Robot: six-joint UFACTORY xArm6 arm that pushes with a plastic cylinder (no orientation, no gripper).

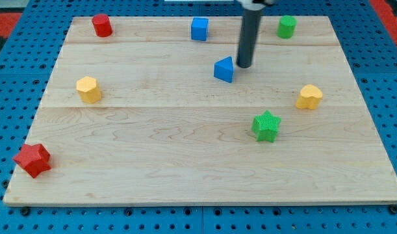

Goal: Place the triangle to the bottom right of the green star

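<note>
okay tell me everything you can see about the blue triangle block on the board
The blue triangle is a small, solid-looking block in plain blue, with an apex pointing toward the view's top and a darker side face. It stands flat on the wooden board, a little above centre and slightly toward the view's right. My tip sits just to its right, very close; whether they touch cannot be told. The blue cube lies above it to the left, and the green star is below it to the right, both well apart.

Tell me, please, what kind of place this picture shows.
Probably a robotics lab test bench. A wooden board lies on a blue perforated base, with small coloured blocks scattered on it. My tip rests just right of the blue triangle, up and left of the green star.
</note>
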